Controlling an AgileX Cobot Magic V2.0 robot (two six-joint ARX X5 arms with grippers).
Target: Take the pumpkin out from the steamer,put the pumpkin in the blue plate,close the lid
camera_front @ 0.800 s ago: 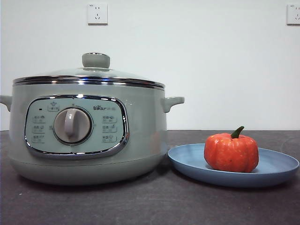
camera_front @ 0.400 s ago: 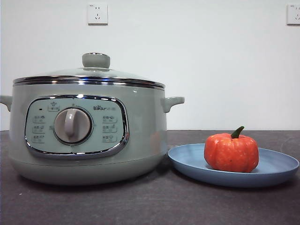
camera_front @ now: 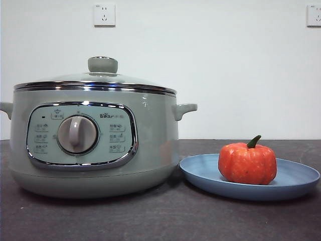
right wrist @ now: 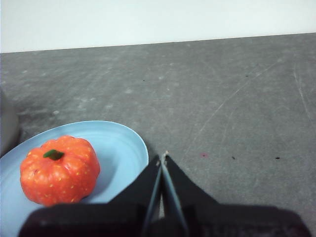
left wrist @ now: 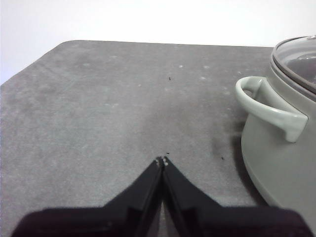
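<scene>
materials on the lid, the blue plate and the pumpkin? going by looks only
Domed lid: clear glass by the see-through dome in the left wrist view, rim likely polished chrome-look metal (mirror highlights), knob matte sage-green, probably plastic.
Wide light-blue plate: matte, no glare; plastic or similar, can't tell which.
Small orange-red ribbed pumpkin: painted foam or plastic by its speckled, dull skin; dark green stem. Uncertain.

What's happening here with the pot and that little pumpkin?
Nothing is being handled right now. The pumpkin sits on the blue plate, beside the steamer, whose lid is on. The left gripper is shut over bare table near the steamer's handle; the right gripper is shut beside the plate.
</scene>
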